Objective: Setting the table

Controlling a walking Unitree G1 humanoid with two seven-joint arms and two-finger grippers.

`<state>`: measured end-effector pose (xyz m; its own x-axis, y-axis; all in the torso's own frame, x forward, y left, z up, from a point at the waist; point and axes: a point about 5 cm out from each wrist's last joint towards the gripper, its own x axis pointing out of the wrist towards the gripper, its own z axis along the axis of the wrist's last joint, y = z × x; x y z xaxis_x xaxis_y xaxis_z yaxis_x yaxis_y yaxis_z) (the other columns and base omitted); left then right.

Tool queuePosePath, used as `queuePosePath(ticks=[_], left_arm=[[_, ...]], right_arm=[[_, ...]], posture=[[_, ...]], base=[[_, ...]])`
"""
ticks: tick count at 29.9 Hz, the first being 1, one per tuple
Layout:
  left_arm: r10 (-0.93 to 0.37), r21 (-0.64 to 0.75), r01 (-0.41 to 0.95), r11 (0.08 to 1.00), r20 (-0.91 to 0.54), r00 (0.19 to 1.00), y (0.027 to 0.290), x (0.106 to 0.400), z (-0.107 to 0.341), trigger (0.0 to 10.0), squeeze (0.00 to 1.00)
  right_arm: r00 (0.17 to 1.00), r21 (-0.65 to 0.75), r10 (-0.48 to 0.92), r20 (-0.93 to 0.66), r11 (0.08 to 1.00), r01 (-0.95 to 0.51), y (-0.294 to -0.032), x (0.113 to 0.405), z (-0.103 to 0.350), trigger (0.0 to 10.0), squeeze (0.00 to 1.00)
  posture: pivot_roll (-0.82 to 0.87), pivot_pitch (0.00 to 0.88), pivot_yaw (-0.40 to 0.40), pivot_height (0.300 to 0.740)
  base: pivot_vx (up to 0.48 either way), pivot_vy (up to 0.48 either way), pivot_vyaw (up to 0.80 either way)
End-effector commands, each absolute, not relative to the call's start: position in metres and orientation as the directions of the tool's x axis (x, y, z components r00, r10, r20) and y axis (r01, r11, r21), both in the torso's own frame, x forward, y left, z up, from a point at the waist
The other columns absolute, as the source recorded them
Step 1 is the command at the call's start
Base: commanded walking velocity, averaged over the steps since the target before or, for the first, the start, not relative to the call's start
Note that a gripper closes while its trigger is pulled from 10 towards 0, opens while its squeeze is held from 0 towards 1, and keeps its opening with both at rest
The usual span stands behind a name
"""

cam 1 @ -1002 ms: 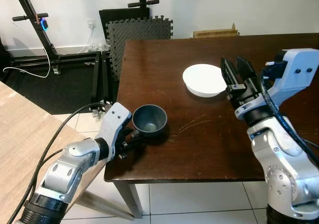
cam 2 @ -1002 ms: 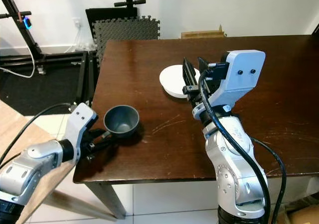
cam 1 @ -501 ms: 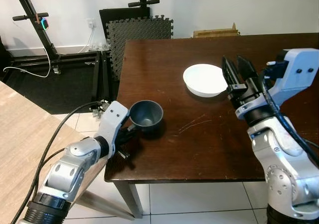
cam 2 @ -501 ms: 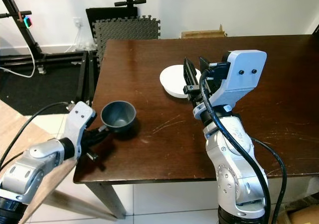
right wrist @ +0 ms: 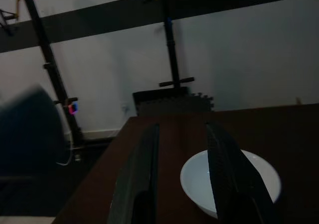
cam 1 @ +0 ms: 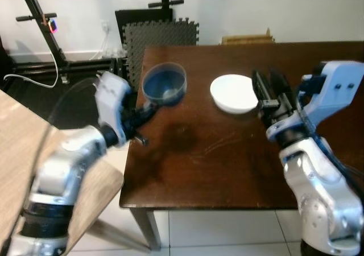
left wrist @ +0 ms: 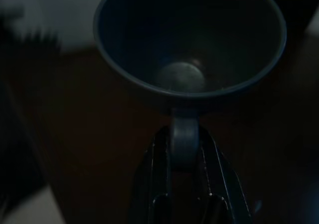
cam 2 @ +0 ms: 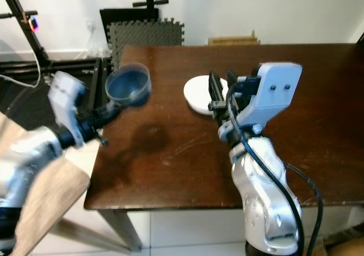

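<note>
The left gripper [cam 1: 143, 112] is clamped on the handle of the dark cup [cam 1: 164, 85], held in the air over the table's [cam 1: 227, 165] far left. Keep it level and set it down gently. Further right, the white bowl [cam 1: 234, 93] sits behind the right gripper [cam 1: 268, 85], fingers parted.

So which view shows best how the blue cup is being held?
The left wrist view: the left gripper is shut on the blue cup by its handle, looking straight into the cup. Both eye views show the cup lifted above the table, though blurred. The right wrist view gives a dark blur only at its left edge.
</note>
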<state>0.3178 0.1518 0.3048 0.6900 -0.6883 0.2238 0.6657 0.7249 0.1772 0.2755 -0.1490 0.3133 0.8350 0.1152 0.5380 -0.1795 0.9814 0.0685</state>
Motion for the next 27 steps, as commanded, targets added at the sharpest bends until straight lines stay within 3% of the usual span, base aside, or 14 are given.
queuePosePath(ticks=[1,5,9,16,27], left_arm=[[-0.713,0.164,0.694,0.702,0.148,0.686,0.157,0.307,0.284,10.0,0.00],[-0.654,0.052,0.653,0.755,0.125,0.746,0.171,0.287,0.253,10.0,0.00],[-0.598,0.035,0.599,0.800,0.120,0.792,0.167,0.279,0.236,10.0,0.00],[-0.536,0.055,0.533,0.844,0.108,0.837,0.156,0.281,0.222,10.0,0.00],[-0.487,0.061,0.483,0.873,0.077,0.870,0.158,0.287,0.217,10.0,0.00]], right_arm=[[0.848,0.082,0.087,0.523,0.985,-0.152,-0.146,0.267,0.301,10.0,0.00],[0.898,0.119,0.056,0.437,0.986,-0.120,-0.145,0.257,0.266,10.0,0.00],[0.916,0.098,0.047,0.399,0.991,-0.094,-0.147,0.261,0.250,10.0,0.00],[0.920,0.087,0.031,0.391,0.994,-0.071,-0.151,0.277,0.242,10.0,0.00],[0.909,0.102,0.014,0.416,0.993,-0.062,-0.147,0.278,0.242,10.0,0.00]], posture=[[0.03,0.068,0.062,0.740],[0.04,0.035,0.033,0.740],[0.04,0.004,0.006,0.740],[0.05,0.000,-0.016,0.740],[0.04,0.000,0.011,0.740]], base=[[0.000,0.000,0.00],[0.000,0.000,0.00],[0.000,0.000,0.00],[0.000,0.000,0.00],[0.000,0.000,0.00]])
